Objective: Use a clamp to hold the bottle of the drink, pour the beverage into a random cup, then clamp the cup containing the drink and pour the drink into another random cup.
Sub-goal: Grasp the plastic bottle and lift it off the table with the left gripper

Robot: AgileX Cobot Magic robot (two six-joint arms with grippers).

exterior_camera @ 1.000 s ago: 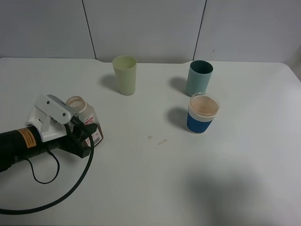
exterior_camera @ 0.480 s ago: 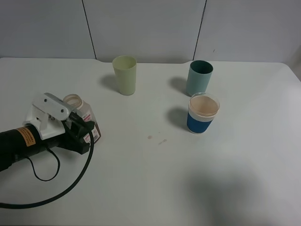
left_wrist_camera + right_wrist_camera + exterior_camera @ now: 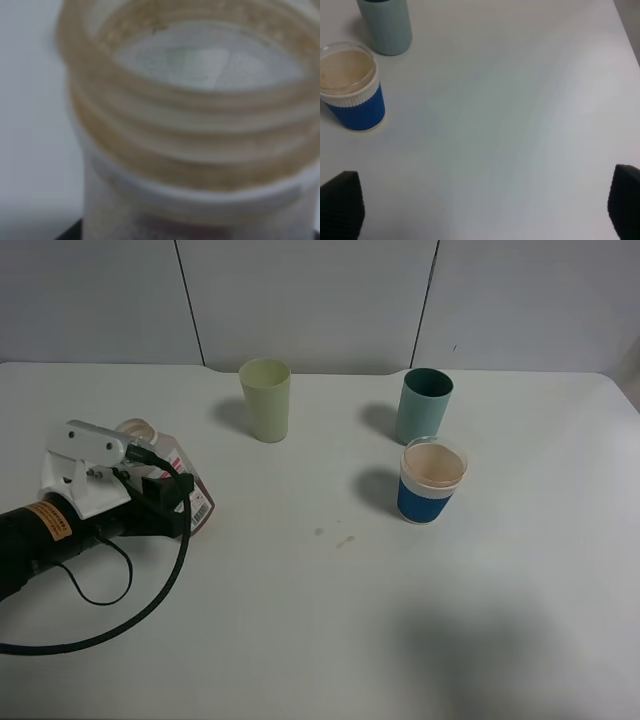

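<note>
Your left tool (image 3: 170,495) grips the bottle (image 3: 200,508) at the tabletop's (image 3: 320,620) left. The blue-banded cup (image 3: 432,483) looks already filled; next, your right tool (image 3: 482,205), jaws apart, should clamp it and pour into the teal tumbler (image 3: 424,405).

The black left gripper (image 3: 168,502) has drawn leftward, carrying the small translucent squarish plastic bottle (image 3: 198,502). The bottle's neck now leans further left.
</note>
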